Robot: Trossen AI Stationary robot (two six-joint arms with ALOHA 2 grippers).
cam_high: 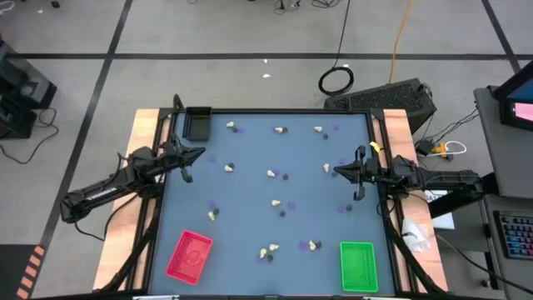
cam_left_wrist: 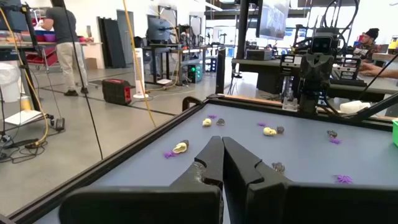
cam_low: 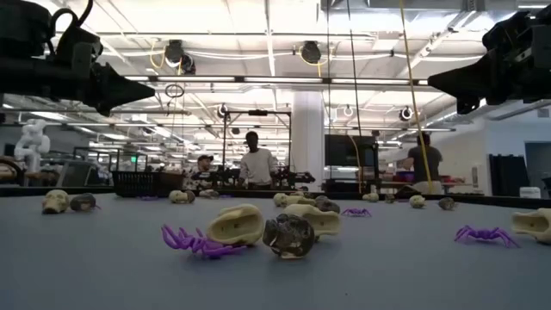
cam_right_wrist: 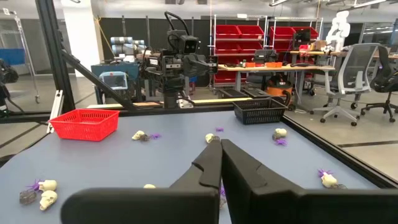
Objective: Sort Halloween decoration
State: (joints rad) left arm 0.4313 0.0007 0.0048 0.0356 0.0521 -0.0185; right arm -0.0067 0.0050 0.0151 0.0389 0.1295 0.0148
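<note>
Trinkets all over the blue-grey worktop (cam_high: 250, 208), none in a tray. Cream-white skull lumps (cam_high: 271, 173), small black lumps (cam_high: 285, 177) and flat purple spiders (cam_high: 291, 204) lie mixed, mostly in loose pairs: a few along the far edge, several mid-worktop, more nr the front between the two front trays.

Trays: red tray (cam_high: 190, 257) at front-left corner, sitting skewed; green tray (cam_high: 358, 266) at front-right, square to the edge; black tray (cam_high: 197, 123) at far-left corner.

L claw (cam_high: 196, 153) over the left edge of the worktop, pointing in twd centre, clenched w/ nothing in it; left wrist view shows the fingers (cam_left_wrist: 210, 163) pressed together, tips above bare surface, a cream lump w/ purple spider (cam_left_wrist: 180, 148) just beyond them.

R claw (cam_high: 337, 172) over the right side, pointing in twd centre, also clenched on nothing; right wrist view shows its fingers (cam_right_wrist: 211, 163) meeting, w/ a cream lump (cam_right_wrist: 212, 139) a bit ahead of the tips. A cream lump (cam_high: 326, 167) lies just beside this claw seen from above; touching or not, can't tell.

Low view: both arms up off the surface. Nearest group is two cream skulls (cam_low: 236, 226) w/ a purple spider (cam_low: 191, 240) and a dark lump (cam_low: 289, 236), all touching or v. close. Another purple spider (cam_low: 486, 234) sits to the side.

Room behind: people (cam_low: 256, 162) standing at benches.
</note>
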